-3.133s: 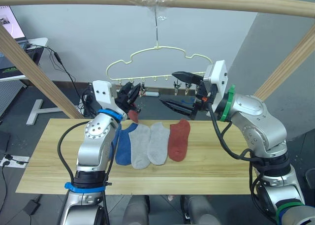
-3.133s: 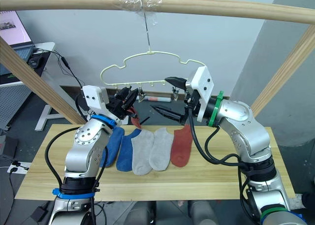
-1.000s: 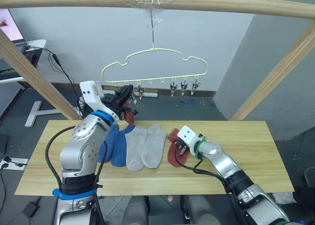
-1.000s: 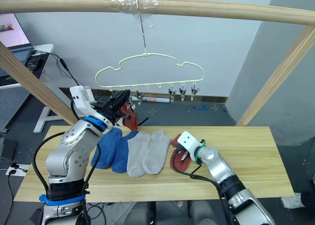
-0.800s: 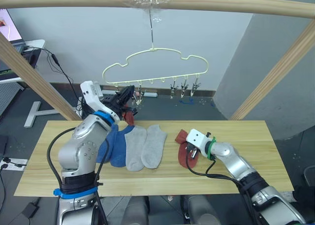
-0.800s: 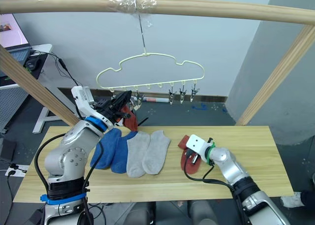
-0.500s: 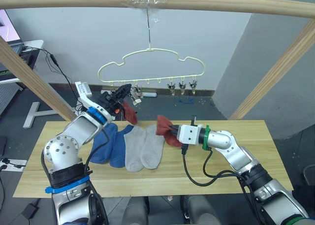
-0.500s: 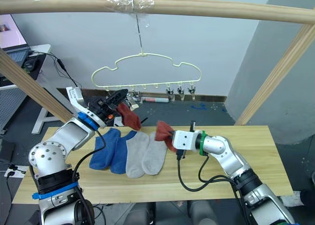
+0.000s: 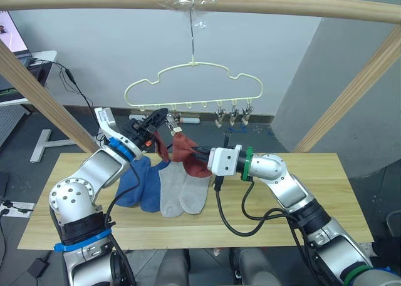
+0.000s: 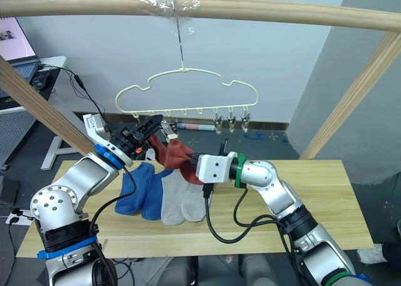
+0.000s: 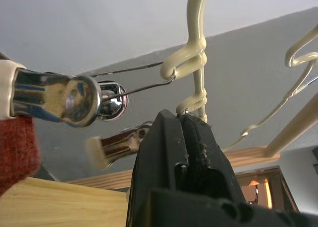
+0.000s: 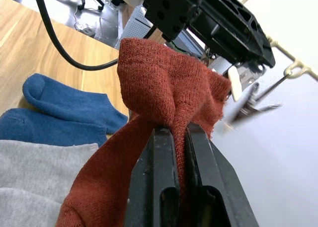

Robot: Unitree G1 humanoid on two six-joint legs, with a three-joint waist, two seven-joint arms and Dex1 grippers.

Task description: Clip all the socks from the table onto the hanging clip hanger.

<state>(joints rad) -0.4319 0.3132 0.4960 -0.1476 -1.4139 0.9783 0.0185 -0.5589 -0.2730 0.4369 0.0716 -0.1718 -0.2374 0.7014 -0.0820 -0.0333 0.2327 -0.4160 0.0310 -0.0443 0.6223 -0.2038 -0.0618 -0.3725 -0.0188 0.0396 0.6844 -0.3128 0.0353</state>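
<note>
Centre frame, the right gripper (image 9: 199,153) clamps a rust-red sock (image 9: 185,156) (bunched) beside the left gripper (image 9: 158,117), pinched on a metal clip (image 11: 59,99).

Rust sock (image 9: 185,156) pinched in right claw (image 12: 174,137), prob. below hanger clips (image 9: 233,114).

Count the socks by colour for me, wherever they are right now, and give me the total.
Blue socks: 2, on the table
Light grey socks: 2, on the table
Rust red socks: 2, one in the right tool, one hanging from the clip hanger
Total: 6
</note>
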